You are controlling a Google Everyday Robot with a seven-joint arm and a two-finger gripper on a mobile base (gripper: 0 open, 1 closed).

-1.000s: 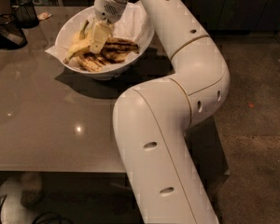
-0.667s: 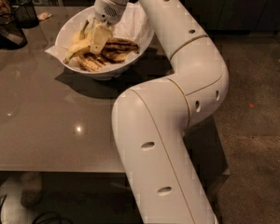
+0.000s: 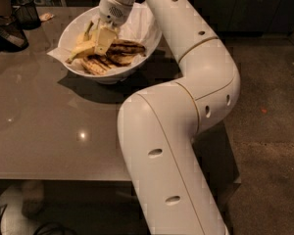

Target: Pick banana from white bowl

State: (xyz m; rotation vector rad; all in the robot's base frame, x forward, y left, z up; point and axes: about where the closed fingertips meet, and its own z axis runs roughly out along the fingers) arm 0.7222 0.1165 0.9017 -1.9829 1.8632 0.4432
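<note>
The white bowl [image 3: 109, 74] stands at the far side of the grey table, with white paper lining whose corner [image 3: 55, 55] sticks out over the rim. The banana [image 3: 80, 49] lies at the bowl's left side. Its yellow part shows and its dark half is hidden behind the gripper. Shorter brown-streaked bananas [image 3: 125, 47] lie to the right and in front. My gripper [image 3: 102, 39] reaches down into the bowl, right at the yellow banana.
A dark mesh basket [image 3: 27, 11] and a black object [image 3: 8, 36] stand at the table's far left. The grey table [image 3: 49, 121] stretches toward me. My white arm [image 3: 186, 82] arches over its right edge above dark floor [image 3: 269, 131].
The gripper stays in the bowl at the yellow banana; it has hardly moved. The bananas have not visibly moved.
</note>
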